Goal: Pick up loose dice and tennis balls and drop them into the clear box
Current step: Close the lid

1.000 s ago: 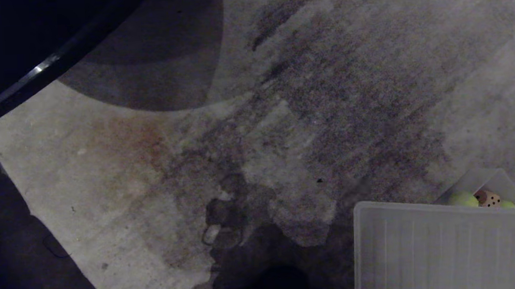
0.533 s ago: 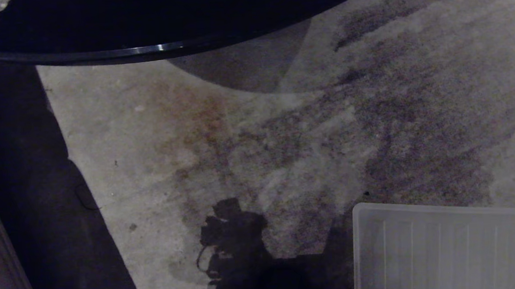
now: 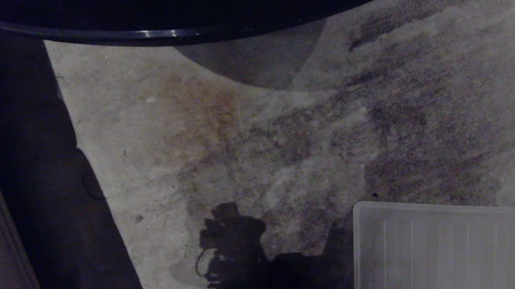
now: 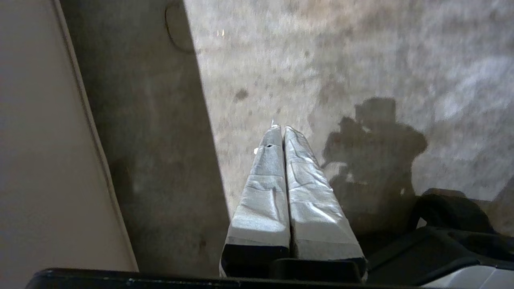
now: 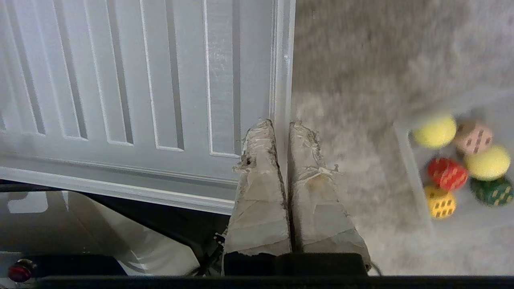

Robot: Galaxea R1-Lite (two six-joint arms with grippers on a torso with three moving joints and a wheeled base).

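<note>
Left gripper (image 4: 282,130) fingers pressed together, holding nothing, above the carpet (image 4: 321,60); right gripper (image 5: 281,122) fingers likewise together, empty, over the ribbed panel's (image 5: 120,80) edge

The head view is dim and grainy; the robot's shadow (image 3: 236,249) falls on the stained grey carpet (image 3: 283,139) beside the ribbed translucent white panel (image 3: 444,249). Wrist views are brighter, slightly motion-blurred.

Dice (image 5: 446,174) and balls (image 5: 435,131) in box (image 5: 413,176) on carpet (image 3: 283,139), beside ribbed panel (image 3: 444,249) at my right; dark round tabletop (image 3: 169,13) ahead.
</note>
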